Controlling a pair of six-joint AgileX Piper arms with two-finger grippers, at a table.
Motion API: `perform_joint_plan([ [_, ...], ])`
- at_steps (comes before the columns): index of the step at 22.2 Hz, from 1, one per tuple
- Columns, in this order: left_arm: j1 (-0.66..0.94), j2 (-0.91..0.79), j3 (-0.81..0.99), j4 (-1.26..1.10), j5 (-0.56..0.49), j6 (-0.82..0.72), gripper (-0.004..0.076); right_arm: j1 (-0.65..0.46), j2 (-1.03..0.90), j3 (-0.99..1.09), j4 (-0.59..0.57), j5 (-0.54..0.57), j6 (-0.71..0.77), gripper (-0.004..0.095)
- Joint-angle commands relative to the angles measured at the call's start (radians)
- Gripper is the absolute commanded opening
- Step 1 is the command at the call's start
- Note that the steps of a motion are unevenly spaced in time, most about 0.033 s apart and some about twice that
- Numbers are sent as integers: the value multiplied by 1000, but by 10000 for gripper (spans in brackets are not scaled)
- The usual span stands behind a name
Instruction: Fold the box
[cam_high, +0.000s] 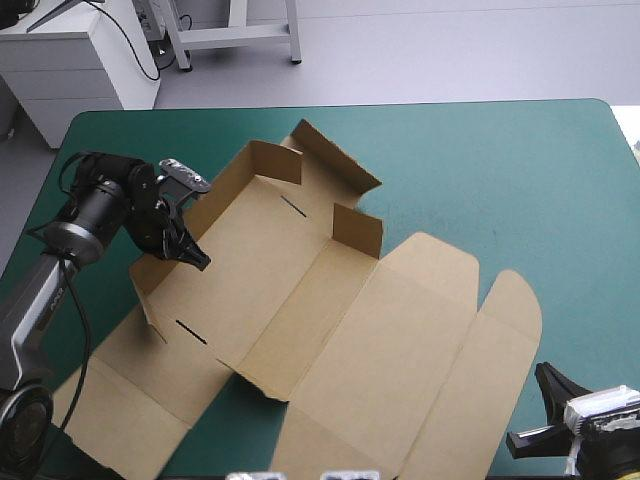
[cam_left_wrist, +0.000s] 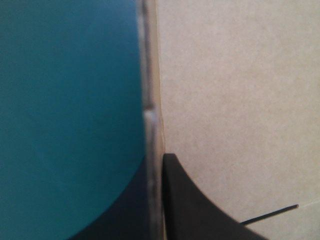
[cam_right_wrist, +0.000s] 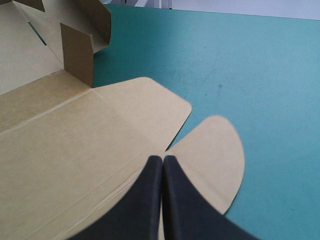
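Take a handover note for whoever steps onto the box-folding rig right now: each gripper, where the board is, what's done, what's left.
Left gripper: shut on the brown cardboard box sheet, pinching its left side wall, which looks partly lifted.
Right gripper: shut, empty, by the table's near right corner, near the lid's rounded flap.
Box: mid-table on the teal-green cover.
Done: far-end flaps stand up.
Left: lid and near-left panels lie flat; walls need raising and tucking.
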Motion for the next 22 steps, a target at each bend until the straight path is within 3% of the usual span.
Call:
perform_joint_plan([
  [1, -68, 0, -91, 146, 37, 93, -8, 3, -22, -21, 10, -74, -3, -20],
  [5, -195, 80, -109, 321, -134, 321, -8, 3, -22, -21, 10, -74, -3, -19],
  [8, -292, 126, -109, 551, -412, 311, -8, 3, -22, -21, 10, -74, -3, -20],
  [10, -325, 130, -109, 651, -509, 308, -8, 3, -22, -19, 10, -74, -3, -20],
  [12, -350, 127, -109, 664, -540, 308, -8, 3, -22, -19, 10, -77, -3, -20],
  [14, -388, 127, -109, 668, -504, 267, -8, 3, -22, -19, 10, -77, -3, -20],
  [18, -475, 125, -53, 945, -428, 2, -8, 3, -22, -19, 8, -77, -3, -20],
  [22, -553, 75, 17, 1050, -423, -105, -8, 3, -22, -19, 8, -77, -3, -20],
])
